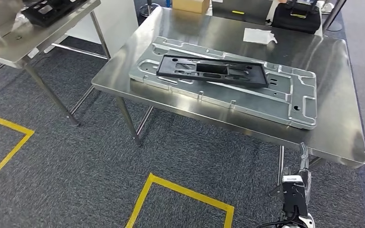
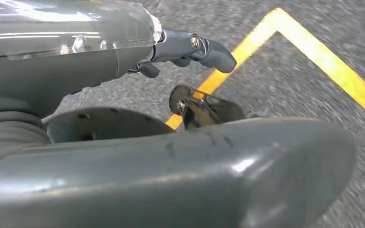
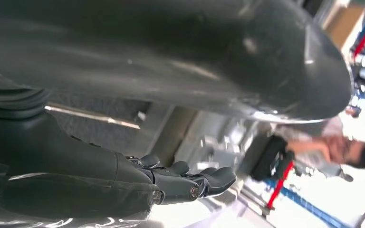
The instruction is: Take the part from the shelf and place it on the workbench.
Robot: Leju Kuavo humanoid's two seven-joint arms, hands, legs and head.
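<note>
Black part (image 1: 212, 70) lies on a silver plate (image 1: 294, 102) on the workbench (image 1: 342, 137), far from both hands. Left hand (image 2: 180, 50) and right hand (image 3: 190, 183) hold nothing, fingers apart.

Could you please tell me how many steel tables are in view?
2. The large stainless steel workbench stands ahead, bearing a silver metal plate with a black plastic frame on it; a second steel table stands far left, partly cropped.

Workshop: steel workbench (image 1: 228, 33), yellow floor tape (image 1: 185, 192), grey carpet (image 1: 76, 156).
</note>
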